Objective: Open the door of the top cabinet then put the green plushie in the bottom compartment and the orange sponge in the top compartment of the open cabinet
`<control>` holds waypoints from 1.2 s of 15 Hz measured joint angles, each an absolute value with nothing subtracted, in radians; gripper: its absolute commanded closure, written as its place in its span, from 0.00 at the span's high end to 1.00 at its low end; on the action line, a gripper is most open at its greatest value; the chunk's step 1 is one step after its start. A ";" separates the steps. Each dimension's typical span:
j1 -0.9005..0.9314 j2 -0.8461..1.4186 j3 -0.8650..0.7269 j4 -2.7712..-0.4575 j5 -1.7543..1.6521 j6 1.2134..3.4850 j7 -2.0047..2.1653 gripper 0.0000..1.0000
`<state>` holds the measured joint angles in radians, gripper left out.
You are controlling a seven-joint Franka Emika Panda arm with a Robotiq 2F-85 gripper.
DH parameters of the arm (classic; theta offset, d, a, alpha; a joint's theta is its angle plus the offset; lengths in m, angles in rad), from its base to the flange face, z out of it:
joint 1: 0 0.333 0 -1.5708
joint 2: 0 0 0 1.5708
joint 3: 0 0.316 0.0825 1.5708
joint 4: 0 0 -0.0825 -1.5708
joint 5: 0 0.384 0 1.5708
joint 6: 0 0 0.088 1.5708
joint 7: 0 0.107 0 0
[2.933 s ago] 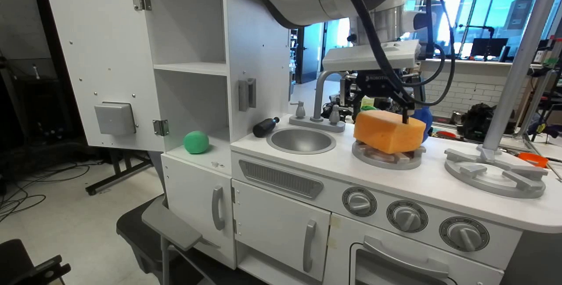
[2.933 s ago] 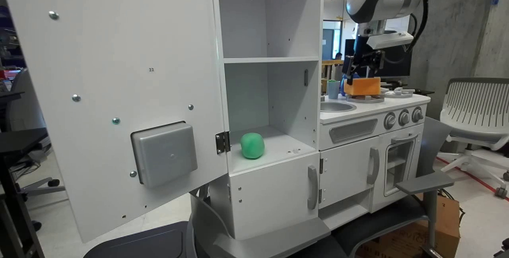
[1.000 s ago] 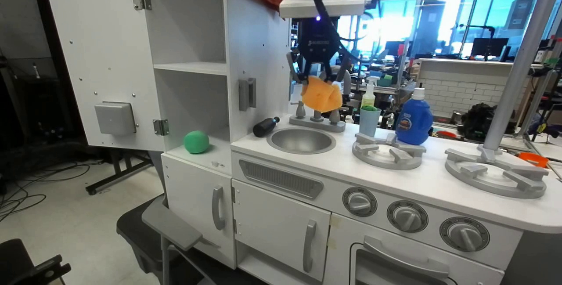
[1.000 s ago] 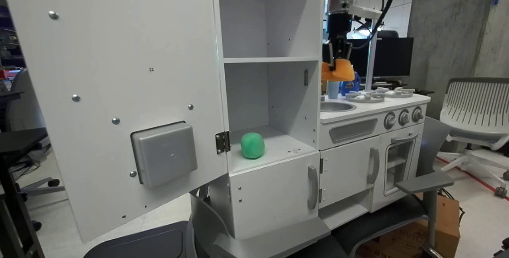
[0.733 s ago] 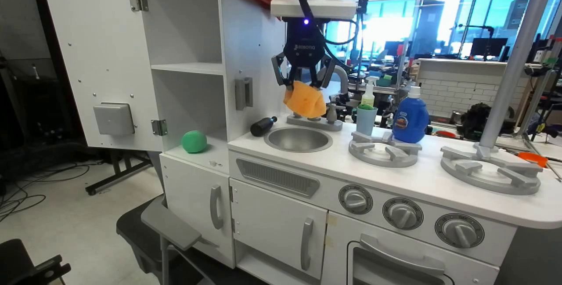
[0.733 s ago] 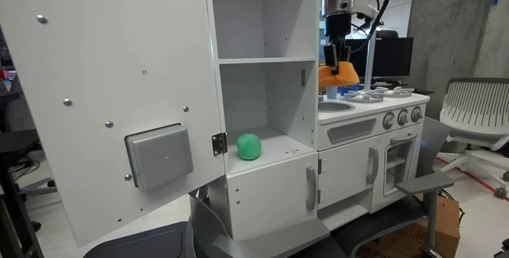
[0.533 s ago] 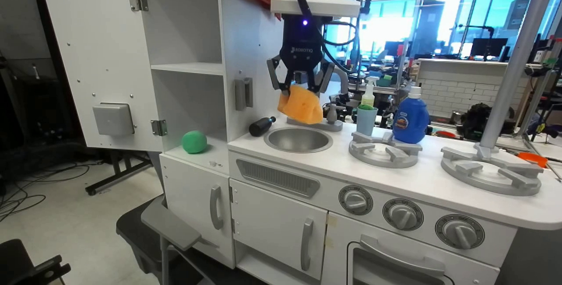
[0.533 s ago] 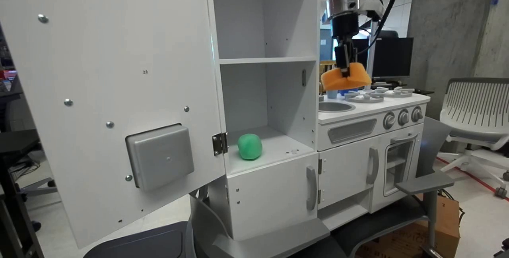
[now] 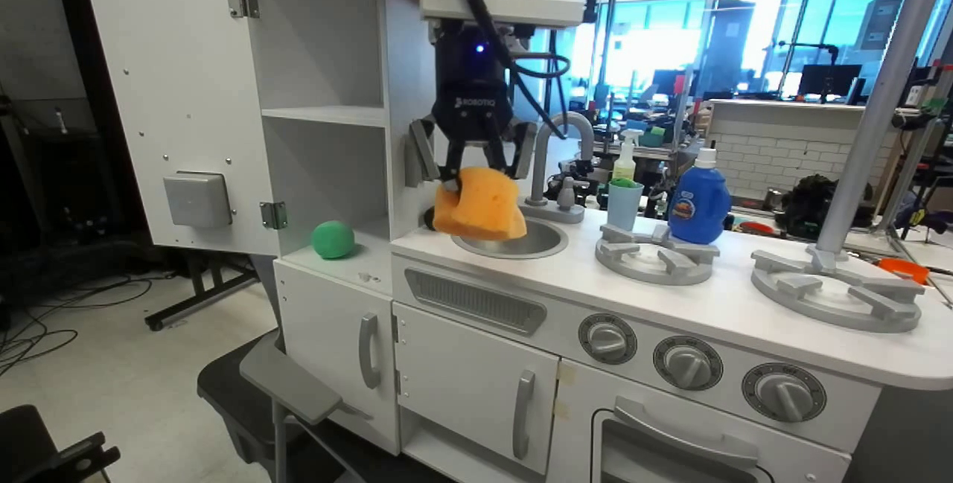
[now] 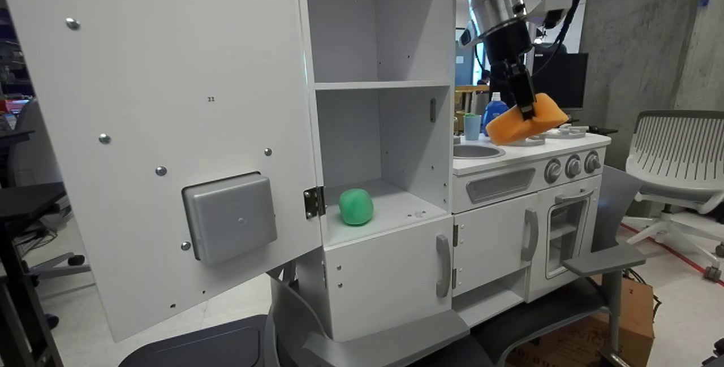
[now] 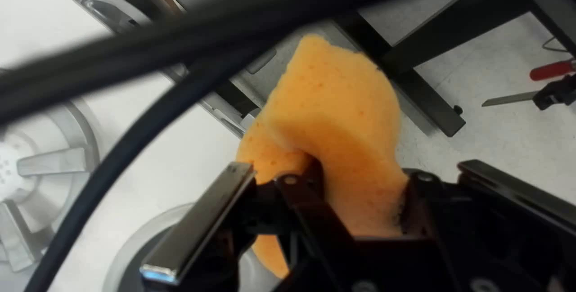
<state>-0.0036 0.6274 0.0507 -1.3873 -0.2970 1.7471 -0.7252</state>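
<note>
The orange sponge [image 9: 484, 204], held aloft
2 jaws clamped on it; green plushie [image 10: 356, 207] in the bottom compartment [image 10: 352, 141].

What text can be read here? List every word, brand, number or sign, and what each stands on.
"ROBOTIQ": on the black body of the gripper.
Blue bottle, label: too small to read.
Three knobs, dial marks: too small to read surely.
Cardboard box, print: too blurred to read.
Wrist view: nothing readable.
</note>
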 measured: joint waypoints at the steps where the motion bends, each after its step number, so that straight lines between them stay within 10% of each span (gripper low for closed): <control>1: 0.013 0.604 0.054 -1.438 -0.318 1.770 -0.725 0.04; 18: 0.114 0.115 0.144 -2.377 -0.374 2.424 -0.455 0.04</control>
<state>0.1139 0.1146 0.1442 -2.3772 -0.3743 2.4240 -0.4546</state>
